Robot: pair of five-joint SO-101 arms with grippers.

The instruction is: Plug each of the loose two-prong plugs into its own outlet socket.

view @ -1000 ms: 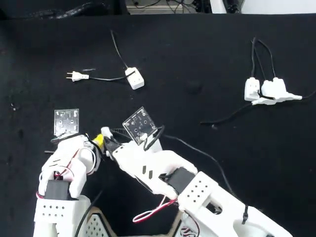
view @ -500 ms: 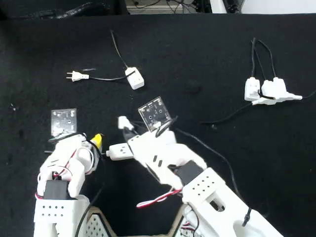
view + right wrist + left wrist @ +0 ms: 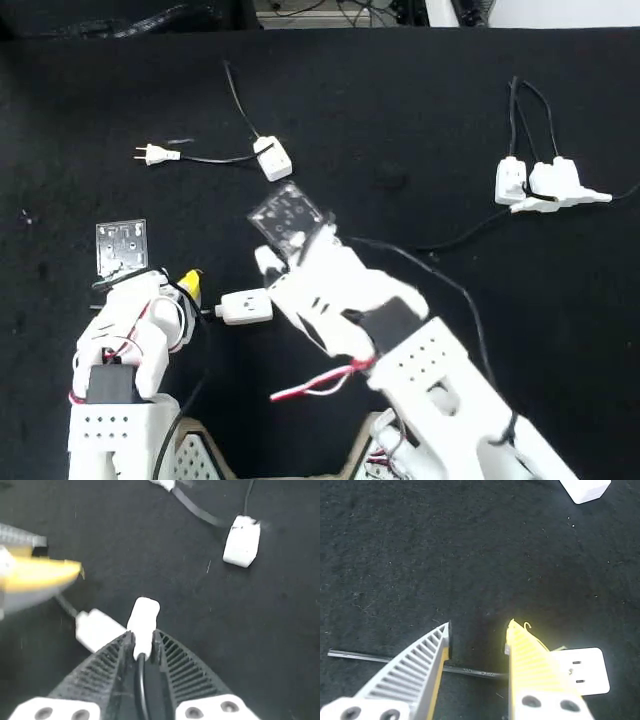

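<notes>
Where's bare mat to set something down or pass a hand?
Free: mid mat between far socket block and plugged cluster; right side nearer than that cluster. Crowded: near left, where left tool, right tool holding a plug, and near socket bunch.

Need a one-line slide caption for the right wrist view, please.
The right gripper holds a white plug beside an outlet socket; the left arm's yellow finger sits nearby.

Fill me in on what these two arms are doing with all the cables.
The right claw is shut on a white plug, held close to a white socket block but not yet plugged in. The left claw is open over that block's black cable. Farther back, another loose plug lies near a second socket block.
</notes>
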